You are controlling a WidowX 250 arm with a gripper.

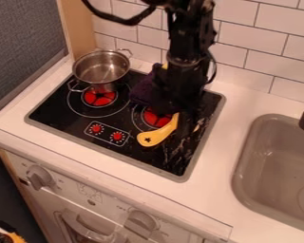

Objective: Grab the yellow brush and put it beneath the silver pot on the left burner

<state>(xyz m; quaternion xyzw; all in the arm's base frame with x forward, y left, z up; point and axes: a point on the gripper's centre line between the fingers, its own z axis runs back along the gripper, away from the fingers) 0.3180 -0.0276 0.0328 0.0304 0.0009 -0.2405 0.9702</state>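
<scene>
- One silver pot [96, 70], two-handled, is set over the back of the left burner [99, 98]; its shiny bottom is seen inside.
- A grey sink [241, 168] is let into the white desk [251, 100].
- The yellow brush [156, 136] is laid on the black stove [55, 110], at the right burner [153, 119]; its curved handle is marked with a dark star, its far end hidden near the claw [182, 102].
- How far the claw is opened, and whether anything is held, cannot be told.

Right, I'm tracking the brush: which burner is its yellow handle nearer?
The right burner; the handle overlaps its edge. The pot is at the left burner.
</scene>
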